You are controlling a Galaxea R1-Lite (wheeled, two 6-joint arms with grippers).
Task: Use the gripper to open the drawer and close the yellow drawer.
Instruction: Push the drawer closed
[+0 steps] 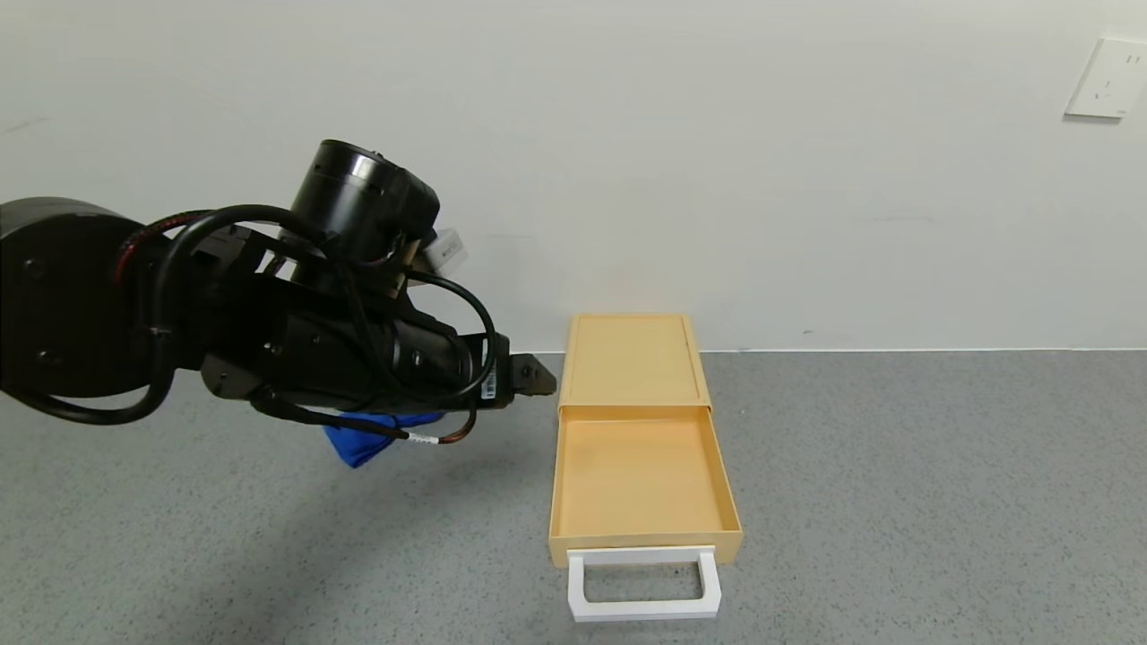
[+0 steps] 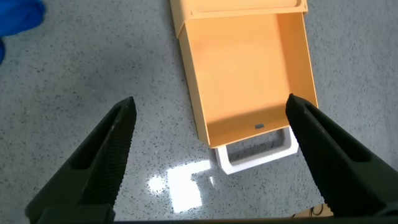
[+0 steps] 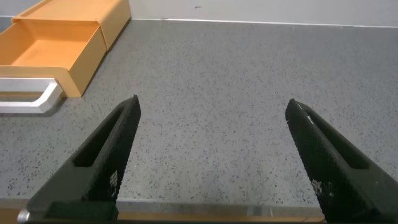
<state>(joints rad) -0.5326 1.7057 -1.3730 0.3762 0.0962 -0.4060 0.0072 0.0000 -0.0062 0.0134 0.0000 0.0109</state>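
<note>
The pale-yellow drawer box [image 1: 632, 358] lies on the grey floor by the wall. Its drawer [image 1: 636, 475] is pulled out and empty, and the white loop handle [image 1: 643, 609] points toward me. My left gripper [image 1: 536, 376] hangs in the air just left of the box and touches nothing. In the left wrist view it [image 2: 210, 102] is open and empty above the open drawer [image 2: 249, 68] and the handle [image 2: 255, 155]. My right gripper [image 3: 212, 102] is open and empty over bare floor, with the drawer [image 3: 56, 50] and handle [image 3: 25, 102] off to its side. It is out of the head view.
A blue cloth [image 1: 363, 443] lies on the floor under the left arm and also shows in the left wrist view [image 2: 18, 18]. A white wall stands right behind the box, with an outlet plate [image 1: 1107, 79] at the upper right. Grey floor extends right of the drawer.
</note>
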